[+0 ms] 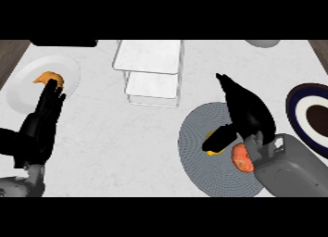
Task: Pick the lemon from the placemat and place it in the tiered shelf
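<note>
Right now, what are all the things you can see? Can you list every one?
Round grey woven placemat: one, grey, right of centre.
Yellow lemon: one, yellow, on the placemat, partly hidden by the right robot hand's thumb.
Round orange-red fruit: one, orange-red, on the placemat beside the lemon.
White tiered shelf: one, white, top centre.
Round white plate: one, white, far left.
Orange-brown pastry: one, orange-brown, on the white plate.
Round banded plate: one, dark blue and white with a brown centre, right edge.
Pale grey bowl: one, pale grey, top right, cut off.
Black object: one, black, top left, cannot tell what it is.
Left robot hand: one, black, open, resting at left.
Right robot hand: one, black, open, over the placemat.
</note>
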You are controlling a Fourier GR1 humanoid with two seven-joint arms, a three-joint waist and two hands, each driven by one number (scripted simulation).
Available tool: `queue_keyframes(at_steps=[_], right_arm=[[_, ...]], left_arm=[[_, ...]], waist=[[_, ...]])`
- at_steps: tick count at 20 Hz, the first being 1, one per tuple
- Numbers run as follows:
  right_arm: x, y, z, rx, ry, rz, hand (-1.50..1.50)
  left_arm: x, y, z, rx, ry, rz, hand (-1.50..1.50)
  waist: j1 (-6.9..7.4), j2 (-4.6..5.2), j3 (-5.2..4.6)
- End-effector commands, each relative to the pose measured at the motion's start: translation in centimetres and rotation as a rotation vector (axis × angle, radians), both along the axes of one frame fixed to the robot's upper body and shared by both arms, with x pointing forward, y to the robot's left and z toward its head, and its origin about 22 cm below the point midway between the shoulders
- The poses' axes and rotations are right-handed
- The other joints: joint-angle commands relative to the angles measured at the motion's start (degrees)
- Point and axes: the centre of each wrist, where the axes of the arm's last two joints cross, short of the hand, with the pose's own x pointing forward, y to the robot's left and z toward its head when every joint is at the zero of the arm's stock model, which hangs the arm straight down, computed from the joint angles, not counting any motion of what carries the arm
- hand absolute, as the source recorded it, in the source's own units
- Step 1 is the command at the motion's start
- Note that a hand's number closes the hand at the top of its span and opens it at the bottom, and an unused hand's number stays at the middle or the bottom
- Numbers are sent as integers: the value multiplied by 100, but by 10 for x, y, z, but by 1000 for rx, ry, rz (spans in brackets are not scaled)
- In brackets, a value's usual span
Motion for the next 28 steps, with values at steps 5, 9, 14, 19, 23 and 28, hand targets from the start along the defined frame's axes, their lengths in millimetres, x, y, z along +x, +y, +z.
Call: queue_keyframes(at_steps=[5, 9, 14, 19, 23, 28], right_arm=[[15, 46, -16, -256, 165, -110, -150], [22, 41, -40, -368, 247, -123, -150], [29, 39, -47, -421, 277, -196, -150], [19, 51, -59, -381, 263, -182, -150], [16, 46, -52, -371, 271, -176, -150], [8, 28, -82, -371, 300, -166, -150]], left_arm=[[-2, 2, 10, -12, 7, -5, 0], [3, -4, 4, 3, -8, 21, 0], [-7, 11, 9, -14, 6, 14, 0], [3, 11, 21, 8, -4, 21, 0], [-2, -2, 13, -18, -15, 17, 0], [-10, 10, 15, -6, -10, 21, 0]], waist=[[-25, 10, 16], [-98, 23, 14], [-60, -4, 17], [-116, 8, 21], [-145, 1, 21], [-122, 7, 23]])
